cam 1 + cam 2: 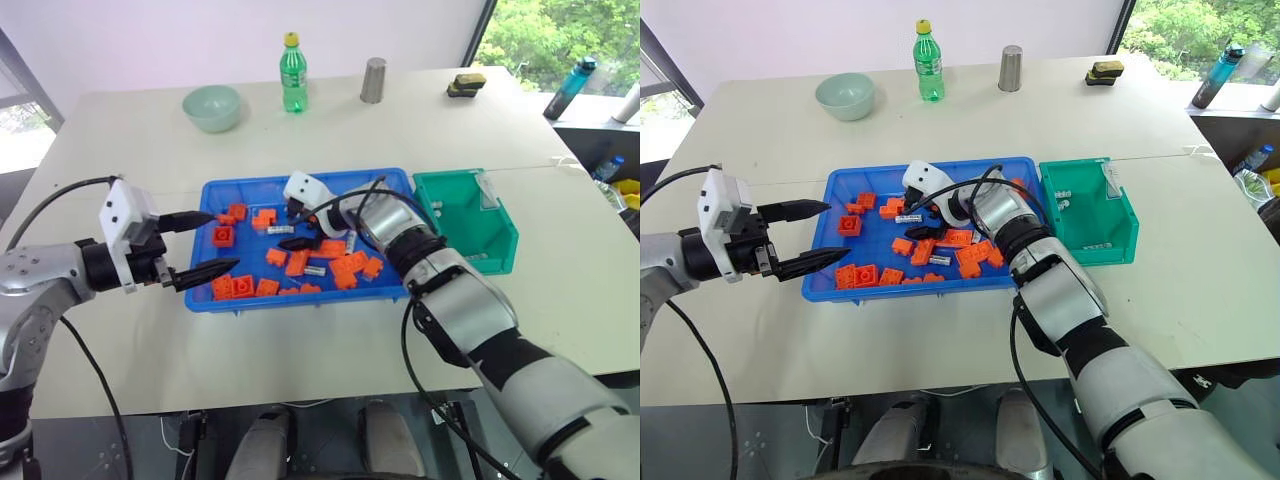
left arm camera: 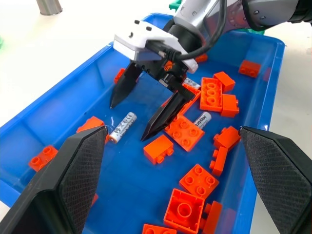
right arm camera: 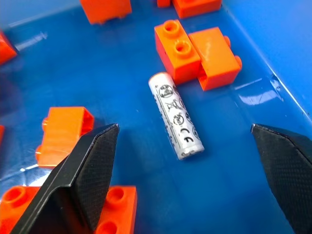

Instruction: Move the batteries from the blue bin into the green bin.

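Left claw (image 1: 205, 245): fingers spread wide, empty, hovering just past the left wall of the blue bin, tips pointing right over its near-left corner.
Pale green bowl (image 1: 212, 107): far left on the desk (image 1: 120, 330), well apart from the bins.
Blue bin (image 1: 222, 303): centre of the desk, strewn with orange bricks (image 1: 298, 262).
Batteries: one (image 3: 175, 116) lying flat on the bin floor between the right claw's fingers, touching neither; another (image 2: 202, 119) just beside, against the bricks; more (image 1: 315, 270) toward the near side of the bin.
Green bottle (image 1: 292, 73): upright, far side, right of the bowl.
Right claw (image 2: 130, 117): lowered into the blue bin, fingers spread, tips straddling one battery, pinching nothing.
Metal cup (image 1: 373, 80): upright, far side, right of the bottle.
Green bin (image 1: 497, 258): just right of the blue bin, a few small silvery pieces (image 1: 440, 208) inside.
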Available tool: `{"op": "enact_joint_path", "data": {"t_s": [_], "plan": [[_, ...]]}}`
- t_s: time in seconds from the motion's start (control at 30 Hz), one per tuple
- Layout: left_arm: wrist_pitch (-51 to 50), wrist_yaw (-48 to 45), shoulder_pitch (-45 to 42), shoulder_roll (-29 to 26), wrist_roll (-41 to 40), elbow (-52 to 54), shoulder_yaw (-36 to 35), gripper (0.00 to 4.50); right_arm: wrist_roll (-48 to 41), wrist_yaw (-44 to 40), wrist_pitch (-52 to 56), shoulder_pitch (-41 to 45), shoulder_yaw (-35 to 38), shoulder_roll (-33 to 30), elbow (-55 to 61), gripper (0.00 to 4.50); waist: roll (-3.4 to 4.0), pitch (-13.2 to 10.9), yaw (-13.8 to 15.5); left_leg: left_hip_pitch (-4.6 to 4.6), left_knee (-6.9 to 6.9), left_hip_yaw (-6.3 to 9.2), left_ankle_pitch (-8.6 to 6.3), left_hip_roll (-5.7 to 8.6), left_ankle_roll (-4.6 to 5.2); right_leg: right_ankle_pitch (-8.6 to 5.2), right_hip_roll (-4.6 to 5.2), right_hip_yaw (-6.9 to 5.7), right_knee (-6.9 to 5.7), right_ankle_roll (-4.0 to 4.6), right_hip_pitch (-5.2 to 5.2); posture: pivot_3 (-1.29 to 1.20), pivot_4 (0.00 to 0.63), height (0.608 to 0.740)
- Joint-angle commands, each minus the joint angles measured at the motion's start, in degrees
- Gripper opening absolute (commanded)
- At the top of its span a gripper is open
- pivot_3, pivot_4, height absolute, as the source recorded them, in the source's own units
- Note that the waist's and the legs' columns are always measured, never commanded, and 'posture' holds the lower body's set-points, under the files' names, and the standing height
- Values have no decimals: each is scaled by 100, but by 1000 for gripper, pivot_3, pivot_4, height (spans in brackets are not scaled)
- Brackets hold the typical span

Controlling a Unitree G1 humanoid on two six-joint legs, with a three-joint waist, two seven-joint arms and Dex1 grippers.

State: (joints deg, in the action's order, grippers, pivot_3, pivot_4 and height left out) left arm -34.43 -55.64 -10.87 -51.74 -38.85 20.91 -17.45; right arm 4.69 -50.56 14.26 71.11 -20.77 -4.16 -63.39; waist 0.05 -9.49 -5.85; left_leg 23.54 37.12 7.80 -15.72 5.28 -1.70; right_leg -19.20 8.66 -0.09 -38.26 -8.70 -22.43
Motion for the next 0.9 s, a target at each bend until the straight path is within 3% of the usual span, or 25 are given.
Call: {"op": "enact_joint_path", "data": {"t_s": [0.03,0.17,0.23,0.37,0.47,0.57,0.67,0.73,0.9], "plan": [[134,47,-76,-23,22,115,-126,4500,161,-76,-198,133,46,78,-50,2715,0,0,-1,0,0,0,0,0,0,0,0,0,-2,0,0,0,150,727],[173,54,-130,-9,53,51,-78,4500,161,-217,-148,62,122,78,108,673,0,0,0,0,1,1,0,0,0,0,0,0,-4,0,1,0,150,727],[204,35,-180,11,90,-18,-27,4500,86,-327,-31,44,207,54,298,59,0,0,0,0,1,1,0,0,0,0,0,0,-5,0,1,0,150,727],[263,-11,-271,56,132,-146,104,4500,-183,-551,638,-30,497,-140,1132,59,0,0,2,0,1,0,0,0,0,0,0,0,-10,0,0,0,150,727],[316,-57,-360,144,189,-273,279,4500,-651,-709,1914,-268,944,-606,2778,59,0,0,40,1,3,2,0,2,0,0,2,0,-12,0,1,0,150,727],[373,-88,-546,289,267,-394,526,4500,-1260,-704,3605,-603,1669,-1408,4627,59,0,0,89,6,8,7,0,6,0,0,5,-1,-13,0,4,0,150,727],[389,-133,-765,453,291,-489,757,4500,-1426,-576,4687,-1363,2417,-2751,5961,59,-8,6,239,8,13,0,0,6,1,0,5,0,-10,0,2,0,150,727],[422,-203,-858,515,330,-541,871,4500,-1470,-424,5072,-1916,2804,-3443,6379,59,-12,7,342,10,15,4,-2,15,4,0,14,-1,-10,0,6,0,150,727],[463,-278,-1054,619,385,-686,1018,4500,-1847,-265,5661,-3091,3477,-4346,7101,59,-10,6,313,20,25,-13,-4,22,9,0,23,3,-9,0,-4,0,150,727]]}}
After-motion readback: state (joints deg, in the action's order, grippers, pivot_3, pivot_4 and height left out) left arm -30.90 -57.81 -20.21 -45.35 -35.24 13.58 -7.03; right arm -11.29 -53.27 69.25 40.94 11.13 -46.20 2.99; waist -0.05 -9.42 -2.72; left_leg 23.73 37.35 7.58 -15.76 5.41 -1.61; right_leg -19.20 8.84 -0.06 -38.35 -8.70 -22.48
